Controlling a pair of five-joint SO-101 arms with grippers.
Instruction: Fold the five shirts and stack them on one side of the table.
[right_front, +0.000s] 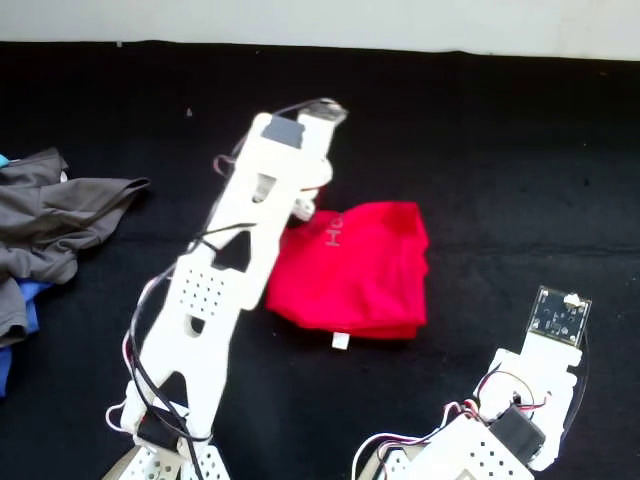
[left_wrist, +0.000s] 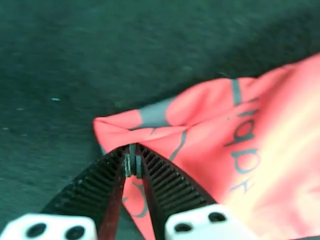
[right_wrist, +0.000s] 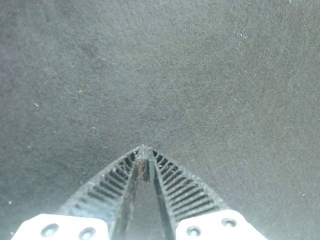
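The left pincer (left_wrist: 131, 167) grips a corner of the red shirt (left_wrist: 260, 150) — the right pincer (right_wrist: 143, 162) clenched on nothing.

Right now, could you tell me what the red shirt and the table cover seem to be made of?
The red shirt: thin, smooth fabric, possibly synthetic; it folds in soft creases with a faint sheen. The table cover: matte black felt-like cloth, fuzzy and lint-speckled up close. Exact fibres cannot be told.
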